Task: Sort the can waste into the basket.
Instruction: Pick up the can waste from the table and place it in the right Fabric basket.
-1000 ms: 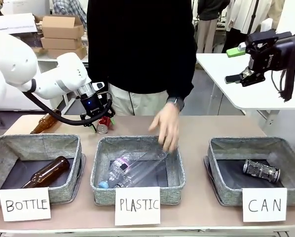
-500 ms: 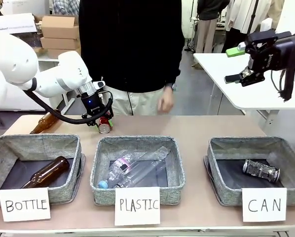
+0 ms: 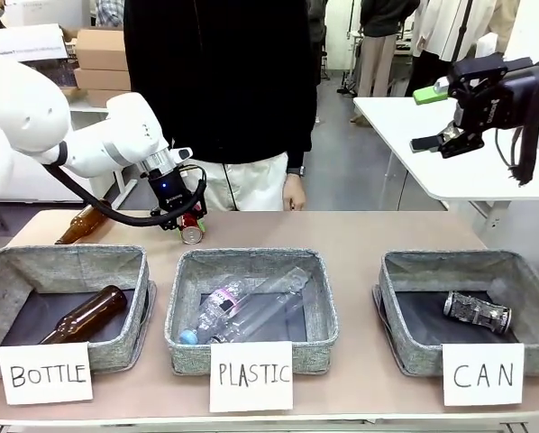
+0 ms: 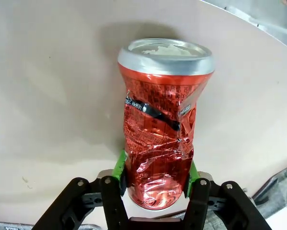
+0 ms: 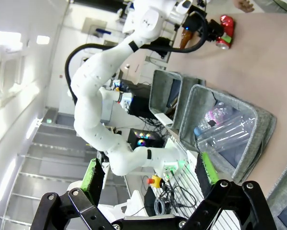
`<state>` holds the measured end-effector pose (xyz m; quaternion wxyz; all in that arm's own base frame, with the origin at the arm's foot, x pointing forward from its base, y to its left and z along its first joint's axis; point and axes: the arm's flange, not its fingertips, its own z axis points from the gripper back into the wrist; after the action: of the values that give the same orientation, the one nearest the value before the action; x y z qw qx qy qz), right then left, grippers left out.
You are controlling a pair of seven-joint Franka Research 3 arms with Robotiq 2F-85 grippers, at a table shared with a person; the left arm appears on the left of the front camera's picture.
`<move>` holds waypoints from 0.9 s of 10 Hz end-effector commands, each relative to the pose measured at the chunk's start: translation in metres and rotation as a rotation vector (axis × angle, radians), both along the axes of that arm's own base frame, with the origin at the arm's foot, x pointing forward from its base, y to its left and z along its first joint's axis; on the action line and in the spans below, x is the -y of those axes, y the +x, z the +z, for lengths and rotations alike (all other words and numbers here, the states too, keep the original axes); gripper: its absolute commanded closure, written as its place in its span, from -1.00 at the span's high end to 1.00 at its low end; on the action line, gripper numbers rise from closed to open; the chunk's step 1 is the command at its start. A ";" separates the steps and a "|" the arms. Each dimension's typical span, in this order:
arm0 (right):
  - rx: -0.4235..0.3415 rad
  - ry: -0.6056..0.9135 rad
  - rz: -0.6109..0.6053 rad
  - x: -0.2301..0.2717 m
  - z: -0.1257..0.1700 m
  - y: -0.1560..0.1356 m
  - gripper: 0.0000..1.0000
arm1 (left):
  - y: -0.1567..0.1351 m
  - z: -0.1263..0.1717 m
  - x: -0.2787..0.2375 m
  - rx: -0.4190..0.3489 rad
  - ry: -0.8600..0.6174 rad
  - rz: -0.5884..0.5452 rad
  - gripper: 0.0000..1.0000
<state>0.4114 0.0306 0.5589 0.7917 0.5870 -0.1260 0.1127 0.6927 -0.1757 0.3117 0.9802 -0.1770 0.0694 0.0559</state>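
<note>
My left jaws are pinching the red can [image 4: 160,139], green pads [image 4: 119,165] pressed on either side of its crumpled end. Its silver end points away from them over the counter [image 4: 47,96]; I cannot tell whether the can rests on it or is just clear. My right jaws hang spread with nothing between them, high above the counter. Below those right jaws and well apart from the left ones sits the basket [image 3: 421,356] with its CAN card [image 3: 483,373], the dark can [image 3: 478,311] lying on its floor. Beyond the left jaws, a person's hand [image 3: 294,192] hangs at the counter's far edge.
</note>
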 end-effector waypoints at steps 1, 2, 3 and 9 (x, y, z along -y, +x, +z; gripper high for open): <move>0.024 -0.005 -0.003 0.000 -0.001 -0.001 1.00 | -0.009 0.020 -0.009 0.021 -0.017 0.026 -1.00; 0.024 -0.005 -0.003 0.000 -0.001 -0.001 1.00 | -0.029 0.063 -0.026 0.036 -0.087 0.035 -1.00; 0.024 -0.005 -0.003 0.000 -0.001 -0.001 1.00 | -0.066 0.120 -0.047 0.080 -0.176 -0.027 -1.00; 0.024 -0.005 -0.003 0.000 -0.001 -0.001 1.00 | -0.335 0.272 -0.094 0.317 -0.370 -0.268 -1.00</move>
<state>0.4102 0.0297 0.5595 0.7918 0.5867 -0.1276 0.1122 0.3847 -0.0889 0.5985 0.9337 -0.3347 0.0092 -0.1271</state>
